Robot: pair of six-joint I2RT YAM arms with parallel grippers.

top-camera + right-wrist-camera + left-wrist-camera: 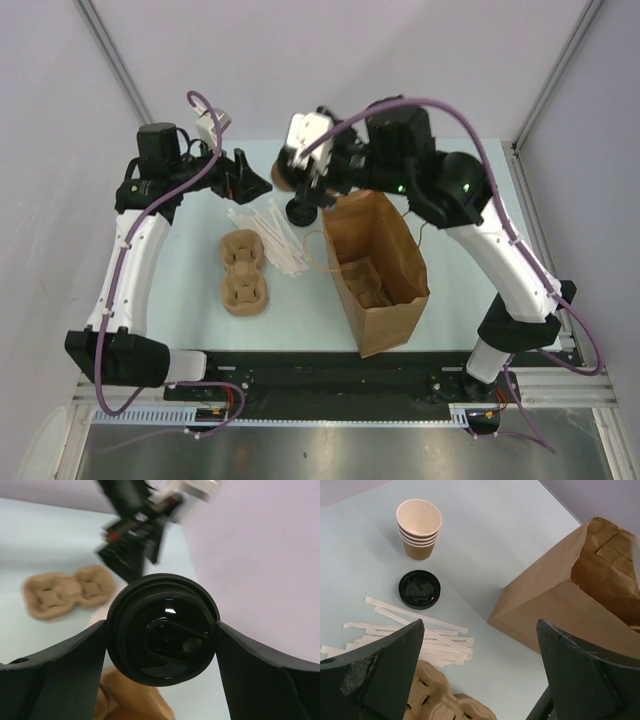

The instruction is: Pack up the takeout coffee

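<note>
My right gripper [161,630] is shut on a round black lid [162,630], its fingers [60,670] pressing both sides. A blurred tan shape [130,700] lies below the lid, and a cup hangs behind it. From above, that gripper [312,185] hovers by the bag's far left corner. The takeout coffee is in view as a lidded cup. The open brown paper bag [385,300] stands right of centre, tan shapes inside. My left gripper [480,650] is open and holds nothing, above the table's far left [255,180].
A stack of lidless tan cups [419,527] stands at the back, a loose black lid [419,589] on the table just in front. White wrapped sticks [268,235] lie scattered. One pulp cup carrier lies left of the bag [555,605].
</note>
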